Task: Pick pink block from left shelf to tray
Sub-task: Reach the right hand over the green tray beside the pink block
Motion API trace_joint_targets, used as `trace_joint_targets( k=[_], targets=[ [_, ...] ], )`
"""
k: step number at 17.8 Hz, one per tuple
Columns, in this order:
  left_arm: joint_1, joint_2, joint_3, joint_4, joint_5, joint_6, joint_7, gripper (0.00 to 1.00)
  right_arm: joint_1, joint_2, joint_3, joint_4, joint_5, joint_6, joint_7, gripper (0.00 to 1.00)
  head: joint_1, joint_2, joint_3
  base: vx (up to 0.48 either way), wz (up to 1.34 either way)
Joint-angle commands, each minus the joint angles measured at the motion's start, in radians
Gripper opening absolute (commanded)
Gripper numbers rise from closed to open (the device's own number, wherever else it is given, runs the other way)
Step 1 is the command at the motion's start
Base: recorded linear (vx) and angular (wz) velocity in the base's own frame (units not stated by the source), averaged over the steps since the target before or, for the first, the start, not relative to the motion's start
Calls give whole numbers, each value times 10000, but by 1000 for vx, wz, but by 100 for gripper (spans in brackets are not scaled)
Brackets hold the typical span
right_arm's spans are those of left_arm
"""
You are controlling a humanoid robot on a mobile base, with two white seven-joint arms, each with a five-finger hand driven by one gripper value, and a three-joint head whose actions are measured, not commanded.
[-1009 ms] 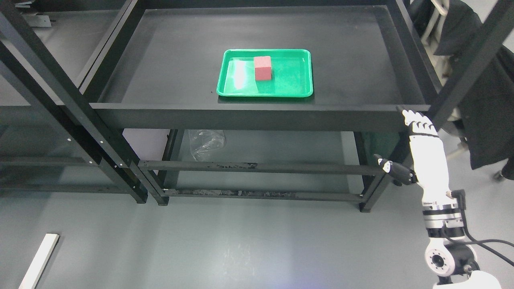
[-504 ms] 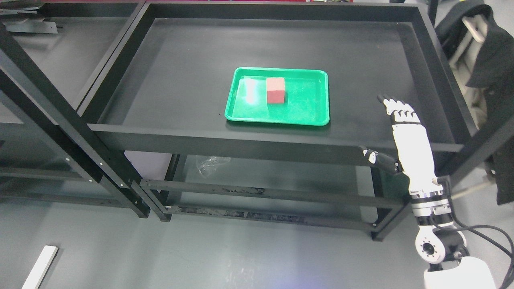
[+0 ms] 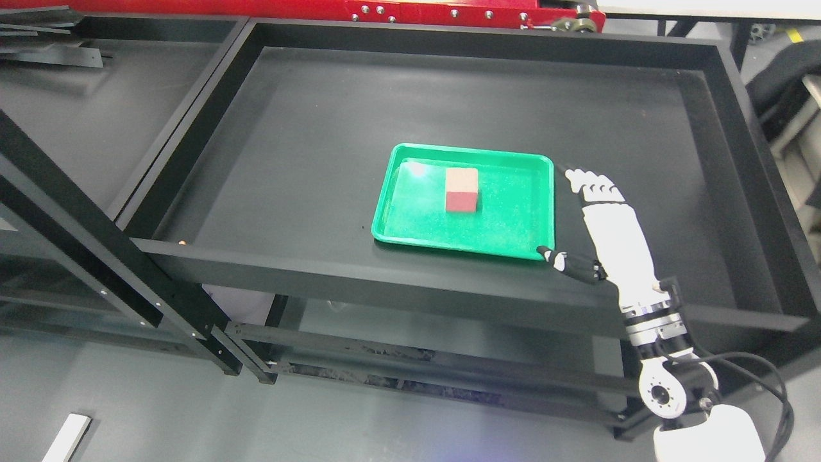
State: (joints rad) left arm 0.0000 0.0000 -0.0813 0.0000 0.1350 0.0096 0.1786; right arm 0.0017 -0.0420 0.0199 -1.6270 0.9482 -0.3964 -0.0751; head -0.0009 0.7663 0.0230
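Note:
A pink block (image 3: 462, 189) stands upright inside a green tray (image 3: 417, 228) on the top of a black shelf (image 3: 308, 154). My right hand (image 3: 590, 212) reaches in from the lower right and hovers just right of the tray's right rim, fingers straight and spread, thumb pointing toward the tray's near right corner. It holds nothing and sits about a hand's width from the block. My left arm is out of view.
The shelf has a raised rim all round, with its front rail (image 3: 359, 273) below the tray. A second black shelf (image 3: 77, 109) stands to the left. A red bar (image 3: 385, 9) runs along the back. A white strip (image 3: 64, 439) lies on the floor.
The camera has tilted and moved, so the whole scene slid down and right. My right hand has risen from beside the shelf's front corner to over the shelf top, close to the tray's right edge.

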Motion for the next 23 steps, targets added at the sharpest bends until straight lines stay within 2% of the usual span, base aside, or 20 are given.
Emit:
trace_joint_targets(
  k=[1, 15, 23],
  targets=[
    [-291, 175, 0, -174, 0, -4, 8, 100, -48, 245, 491, 86, 14, 52, 337, 98, 0, 0, 0, 207, 138],
    [-291, 175, 0, -174, 0, -4, 8, 100, -155, 245, 1013, 791, 14, 67, 1640, 98, 0, 0, 0, 155, 108],
    [-291, 175, 0, -174, 0, -4, 8, 100, -538, 245, 1243, 1558, 29, 68, 1886, 98, 0, 0, 0, 72, 3]
  ],
)
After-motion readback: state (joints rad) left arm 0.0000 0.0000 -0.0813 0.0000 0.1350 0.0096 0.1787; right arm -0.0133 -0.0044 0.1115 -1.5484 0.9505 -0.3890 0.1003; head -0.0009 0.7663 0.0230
